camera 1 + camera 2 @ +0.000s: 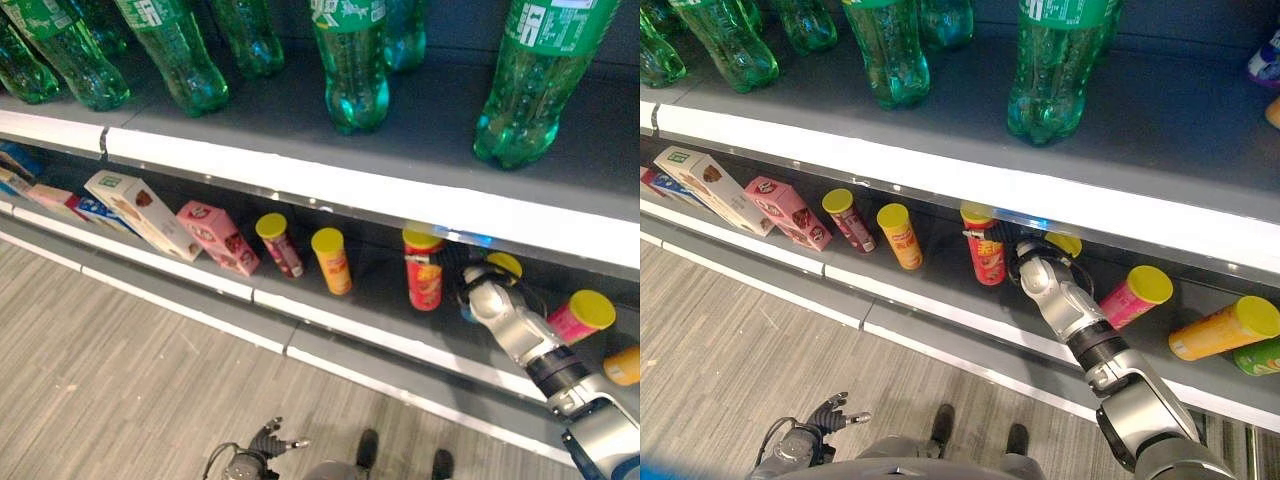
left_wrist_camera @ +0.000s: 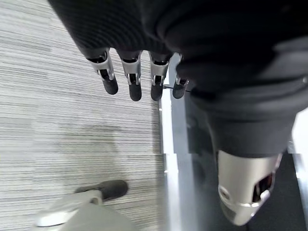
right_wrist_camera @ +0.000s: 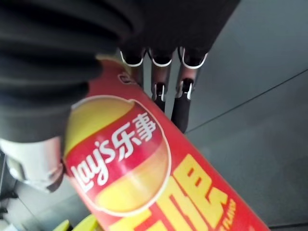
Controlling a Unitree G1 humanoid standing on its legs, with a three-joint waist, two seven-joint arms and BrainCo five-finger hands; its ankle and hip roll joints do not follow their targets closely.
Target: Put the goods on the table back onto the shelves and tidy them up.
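A red chip can (image 1: 424,272) with a yellow lid stands upright on the dark lower shelf (image 1: 375,300). My right hand (image 1: 487,300) reaches in from the right and is shut on it, with dark fingertips round its upper part. In the right wrist view the can (image 3: 159,183) lies across the palm, with the fingers (image 3: 180,106) on one side and the thumb on the other. My left hand (image 1: 268,440) hangs low over the floor, and its fingers (image 2: 134,77) are straight and open.
On the same shelf stand a yellow can (image 1: 332,260), a dark pink can (image 1: 279,243), a pink box (image 1: 218,237) and a white box (image 1: 140,212). A pink can (image 1: 1135,295) and an orange can (image 1: 1225,328) stand at the right. Green bottles (image 1: 352,60) line the upper shelf.
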